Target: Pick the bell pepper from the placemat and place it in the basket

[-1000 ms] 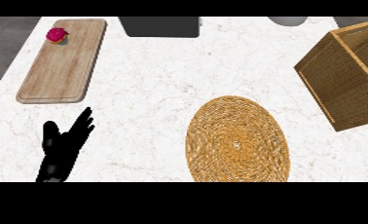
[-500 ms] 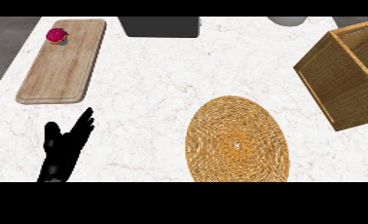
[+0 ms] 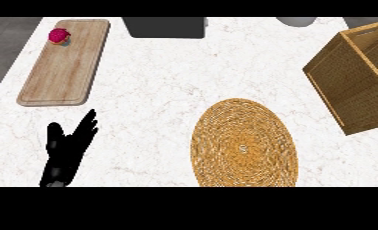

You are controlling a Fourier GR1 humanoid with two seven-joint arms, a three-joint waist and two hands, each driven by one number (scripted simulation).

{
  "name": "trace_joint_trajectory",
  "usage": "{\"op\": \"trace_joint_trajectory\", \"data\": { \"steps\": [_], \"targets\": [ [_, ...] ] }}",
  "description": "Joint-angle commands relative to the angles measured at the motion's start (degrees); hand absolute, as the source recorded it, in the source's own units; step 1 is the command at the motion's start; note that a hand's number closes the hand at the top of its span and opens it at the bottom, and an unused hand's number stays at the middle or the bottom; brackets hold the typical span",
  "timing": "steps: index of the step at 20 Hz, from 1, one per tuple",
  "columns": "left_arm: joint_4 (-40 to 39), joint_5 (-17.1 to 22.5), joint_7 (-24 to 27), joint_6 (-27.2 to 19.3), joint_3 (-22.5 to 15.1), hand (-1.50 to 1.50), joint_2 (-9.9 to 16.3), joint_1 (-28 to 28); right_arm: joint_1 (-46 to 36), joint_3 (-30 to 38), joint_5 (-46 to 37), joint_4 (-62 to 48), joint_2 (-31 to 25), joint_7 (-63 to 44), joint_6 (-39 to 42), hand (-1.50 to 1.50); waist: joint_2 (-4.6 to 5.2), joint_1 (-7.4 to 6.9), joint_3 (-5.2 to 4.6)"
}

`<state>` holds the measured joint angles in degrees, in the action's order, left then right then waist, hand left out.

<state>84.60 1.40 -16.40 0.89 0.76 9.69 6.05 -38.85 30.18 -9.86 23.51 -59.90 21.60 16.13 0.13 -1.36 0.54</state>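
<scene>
Since only the head view is on hand, all notes come from it.

Head view:
- The left hand (image 3: 66, 149) is low at the left over the bench (image 3: 162, 89), fingers straight and spread, pointing up-view, holding nothing. I read it as resting. The right hand does not show, so I cannot tell its state.
- The round woven placemat (image 3: 244, 149) lies low and right of centre. No bell pepper shows on it, only a tiny pale fleck at its middle.
- The basket (image 3: 343, 81) stands at the right edge, near the placemat but apart from it. Little of its inside shows, and I see no pepper there.
- So I cannot say where the bell pepper is.
- A wooden cutting board (image 3: 63, 69) lies upper left with a small magenta object (image 3: 59, 35) at its far end. It is too small to name, and it is not on the placemat.

Judgement on the step in hand:
- The step is either locating the pepper or a carry by the unseen hand. I cannot say which.
- To do it well, I would confirm the pepper's position before committing either arm.
- Any approach to the basket should come from above its open top and clear the near wall before lowering.
- The left hand should stay parked, well away from the placemat.
- The magenta object should not be taken for the target without a better look.
</scene>
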Motion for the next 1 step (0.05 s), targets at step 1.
{"op": "trace_joint_trajectory", "data": {
  "steps": [1],
  "targets": [
    [-4.77,1.14,-0.96,1.09,1.75,0.0,0.81,-2.04,2.96,2.92,1.3,-5.89,-6.69,2.73,4.54,-1.5,0.58,0.8,-0.35]
  ]
}}
